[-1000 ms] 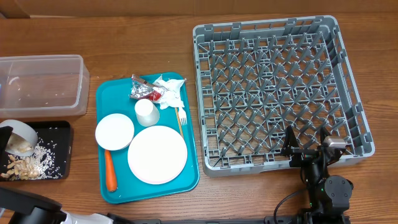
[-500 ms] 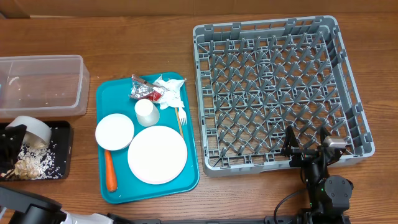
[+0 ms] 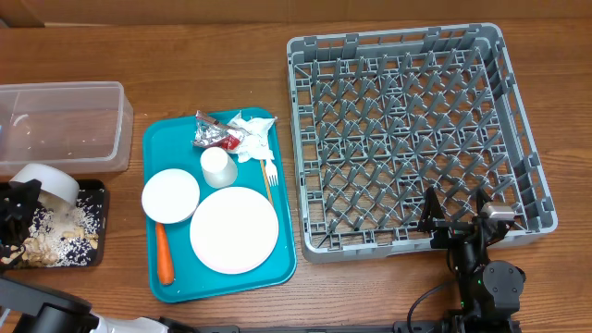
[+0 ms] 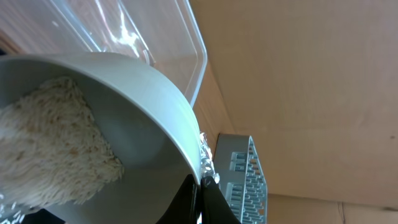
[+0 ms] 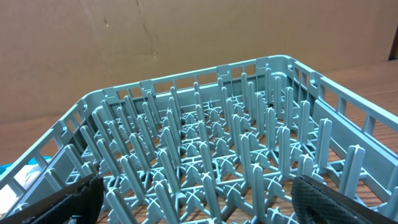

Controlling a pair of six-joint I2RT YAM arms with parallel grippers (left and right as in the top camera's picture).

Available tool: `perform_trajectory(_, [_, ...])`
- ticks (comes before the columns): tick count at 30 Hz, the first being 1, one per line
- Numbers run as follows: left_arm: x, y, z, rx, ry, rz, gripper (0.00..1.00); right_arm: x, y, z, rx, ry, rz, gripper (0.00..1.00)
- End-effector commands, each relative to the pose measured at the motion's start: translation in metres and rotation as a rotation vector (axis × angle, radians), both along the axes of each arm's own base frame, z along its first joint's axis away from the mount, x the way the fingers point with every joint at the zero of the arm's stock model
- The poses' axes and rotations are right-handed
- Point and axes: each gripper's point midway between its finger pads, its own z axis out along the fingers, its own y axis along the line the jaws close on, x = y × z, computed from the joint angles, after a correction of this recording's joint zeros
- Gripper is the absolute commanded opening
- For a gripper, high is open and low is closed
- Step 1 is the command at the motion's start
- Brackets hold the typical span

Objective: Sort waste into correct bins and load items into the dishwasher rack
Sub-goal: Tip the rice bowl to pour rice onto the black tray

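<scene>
My left gripper (image 3: 22, 196) is shut on the rim of a small white bowl (image 3: 44, 183), held tilted over the black tray (image 3: 101, 228), where pale scraps (image 3: 42, 244) lie. In the left wrist view the bowl (image 4: 130, 112) still holds rice (image 4: 50, 143), and the fingertips (image 4: 200, 186) pinch its edge. The clear tub (image 3: 61, 125) sits just beyond. On the teal tray (image 3: 166, 141) lie a second bowl (image 3: 170, 195), a plate (image 3: 234, 229), a cup (image 3: 217, 167), a fork (image 3: 270, 176), a carrot (image 3: 164, 255), a napkin (image 3: 252, 135) and a foil wrapper (image 3: 211, 137). My right gripper (image 3: 458, 222) is open at the rack's (image 3: 416, 139) near edge.
In the right wrist view the rack's upright pegs (image 5: 205, 143) fill the frame between my spread fingers (image 5: 78, 199). The teal tray lies between the bins and the rack. Bare wooden table (image 3: 203, 65) runs along the far side.
The left gripper has carried the bowl a little away from the near edge, toward the clear tub, and turned it. More scraps lie in the black tray. The right arm is unchanged.
</scene>
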Motion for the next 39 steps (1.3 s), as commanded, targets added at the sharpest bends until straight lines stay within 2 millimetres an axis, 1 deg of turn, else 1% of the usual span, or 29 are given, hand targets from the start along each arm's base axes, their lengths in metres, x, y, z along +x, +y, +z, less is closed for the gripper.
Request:
perform_trajectory(1, [-0.004, 0.001, 0.011, 0.046, -0.066, -0.011, 0.04, 0.000, -0.001, 0.001, -0.004, -0.010, -0.002, 1.00])
perform_trajectory(9, [-0.014, 0.008, 0.006, 0.047, -0.056, 0.019, 0.04, 0.000, -0.001, 0.001, -0.004, -0.010, -0.002, 1.00])
perform_trajectory(13, [-0.024, 0.014, -0.003, 0.053, -0.012, 0.051, 0.04, 0.000, -0.001, 0.001, -0.004, -0.010, -0.002, 1.00])
perform_trajectory(17, [-0.033, 0.020, -0.010, 0.051, -0.012, 0.082, 0.04, 0.000, -0.001, 0.001, -0.004, -0.010, -0.002, 1.00])
perform_trajectory(20, [-0.041, 0.030, -0.020, 0.026, 0.062, 0.137, 0.04, 0.000, -0.001, 0.001, -0.004, -0.010, -0.002, 1.00])
perform_trajectory(22, [-0.042, 0.037, -0.016, 0.037, 0.037, 0.154, 0.04, 0.000, -0.001, 0.001, -0.004, -0.010, -0.002, 1.00])
perform_trajectory(25, [-0.043, 0.042, -0.016, 0.047, 0.037, 0.168, 0.04, 0.000, -0.001, 0.001, -0.004, -0.010, -0.002, 1.00])
perform_trajectory(26, [-0.044, 0.043, -0.018, 0.056, 0.047, 0.170, 0.04, 0.000, -0.001, 0.001, -0.004, -0.010, -0.002, 1.00])
perform_trajectory(29, [-0.050, 0.048, -0.033, 0.058, 0.143, 0.198, 0.04, 0.000, -0.001, 0.001, -0.004, -0.010, -0.002, 1.00])
perform_trajectory(31, [-0.050, 0.048, -0.032, 0.090, 0.130, 0.183, 0.04, 0.000, -0.001, 0.001, -0.004, -0.010, -0.002, 1.00])
perform_trajectory(36, [-0.042, 0.050, -0.021, 0.090, 0.040, 0.170, 0.04, 0.000, -0.001, 0.001, -0.004, -0.010, -0.002, 1.00])
perform_trajectory(39, [-0.041, 0.050, -0.027, 0.078, 0.046, 0.165, 0.04, 0.000, -0.001, 0.001, -0.004, -0.010, -0.002, 1.00])
